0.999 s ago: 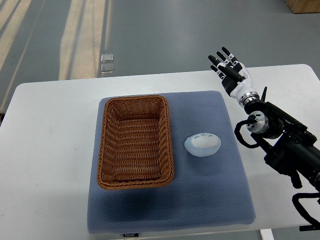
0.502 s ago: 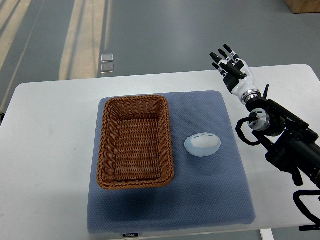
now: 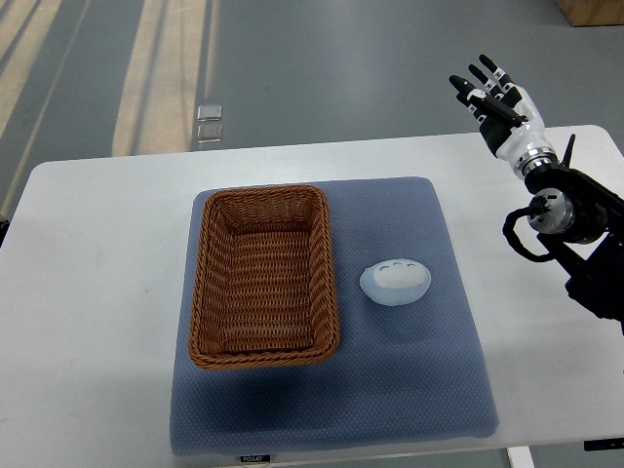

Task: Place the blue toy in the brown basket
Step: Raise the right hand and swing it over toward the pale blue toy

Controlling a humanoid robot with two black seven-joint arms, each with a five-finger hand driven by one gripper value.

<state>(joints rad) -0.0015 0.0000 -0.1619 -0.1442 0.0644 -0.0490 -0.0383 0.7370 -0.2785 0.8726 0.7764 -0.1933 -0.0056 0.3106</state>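
A pale blue, egg-shaped toy lies on the blue-grey mat, just right of the brown wicker basket. The basket holds nothing and its long side runs away from me. My right hand is raised over the table's far right edge, well beyond and to the right of the toy, with its fingers spread and nothing in them. Its black forearm comes in from the right edge. The left arm does not show.
The mat covers the middle of a white table, with bare tabletop on both sides. Grey floor lies beyond the far edge, with a small clear object on it.
My right hand has swung to the right and slightly farther away, moving off from the mat's far right corner towards the table's right edge. The toy and basket have not moved.
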